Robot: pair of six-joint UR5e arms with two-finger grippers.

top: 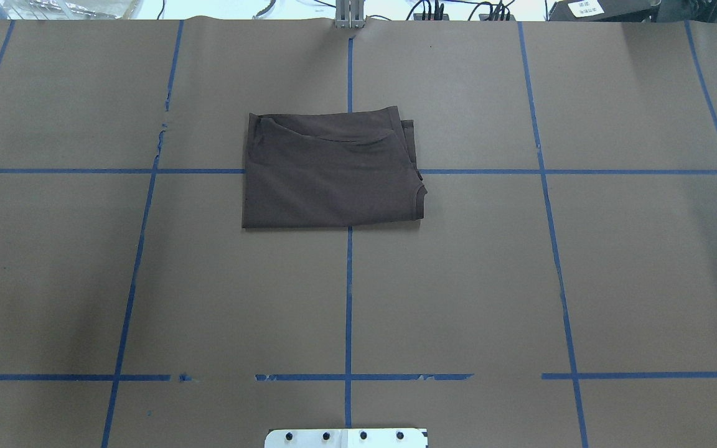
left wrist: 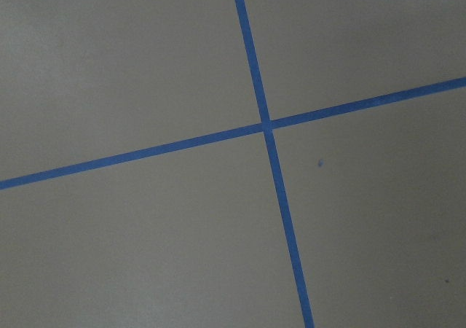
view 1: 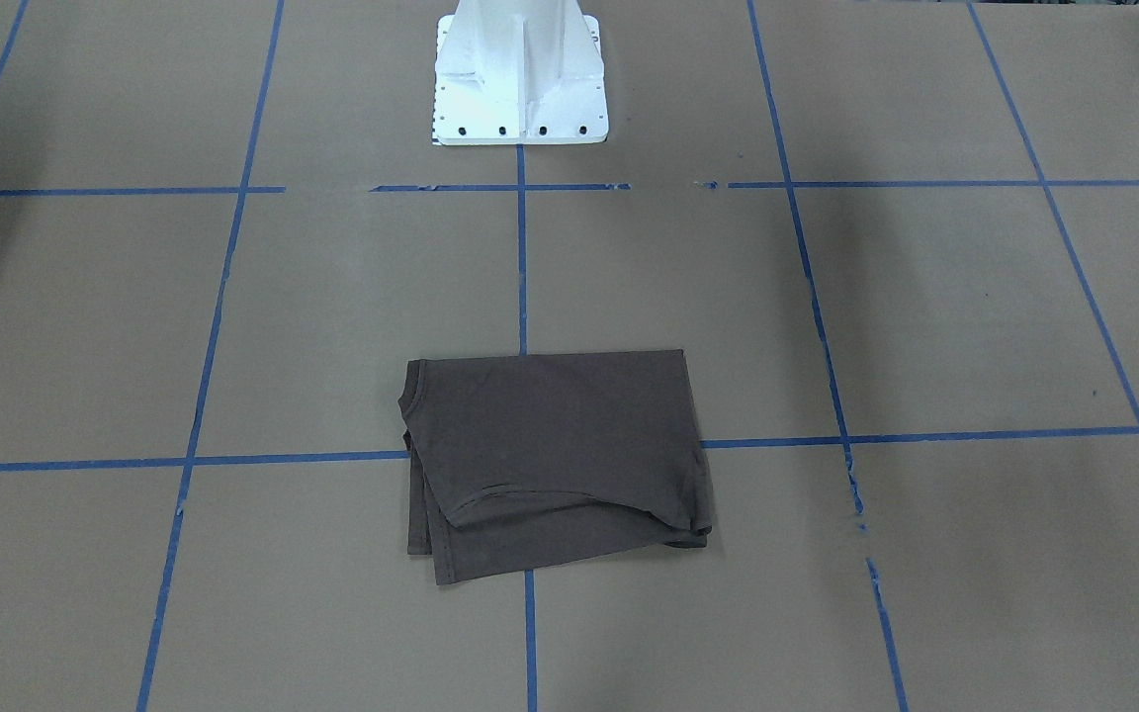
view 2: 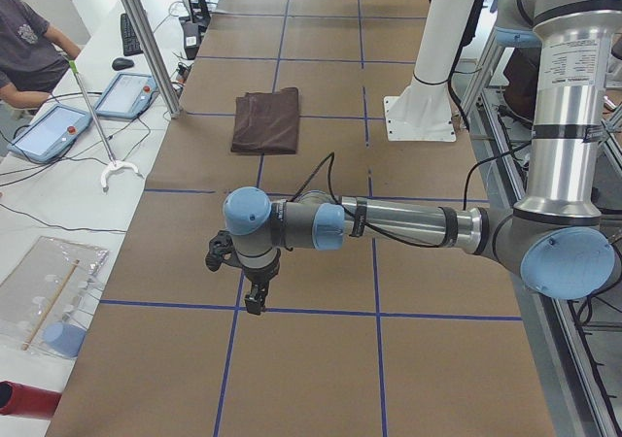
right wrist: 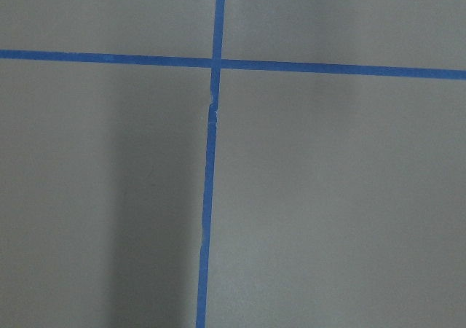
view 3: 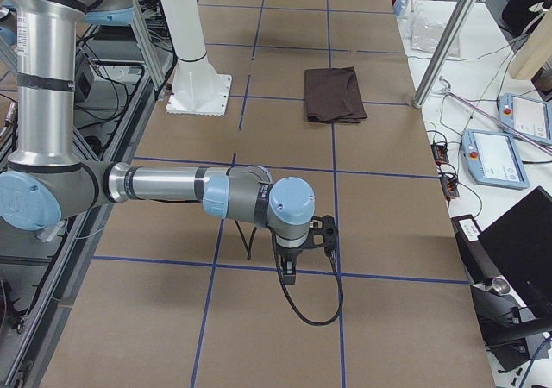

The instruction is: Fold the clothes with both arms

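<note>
T-shirt (top: 330,174): folded to a compact rectangle, flat on the table (top: 147,280), astride the centre tape line (top: 348,298), well out from the pedestal (view 1: 520,79).

Left gripper (view 2: 255,299): caught only from the table's end, pointing down over a tape crossing. Fingers too small and dark to read; cannot tell if apart or together. No cloth at them. Wrist view: bare paper and crossed tape only.

Right gripper (view 3: 289,272): likewise seen only from the opposite end, pointing down close to a tape line. Finger gap not readable either. Wrist view again paper and tape.

Bearing: both grippers well apart from the shirt, one toward each end of the table, outside the overhead frame. Shirt inward from each, roughly along the same lengthwise tape line (top: 582,172) that runs under it. Long axis parallel to that line, so a short end faces each gripper. Collar (top: 422,193) and layered edges along the far side. Sits a shade left of centre; neither arm clearly nearer.

Judgement: folding looks essentially done. Any further fold would call for both arms to travel inward along that line.
</note>
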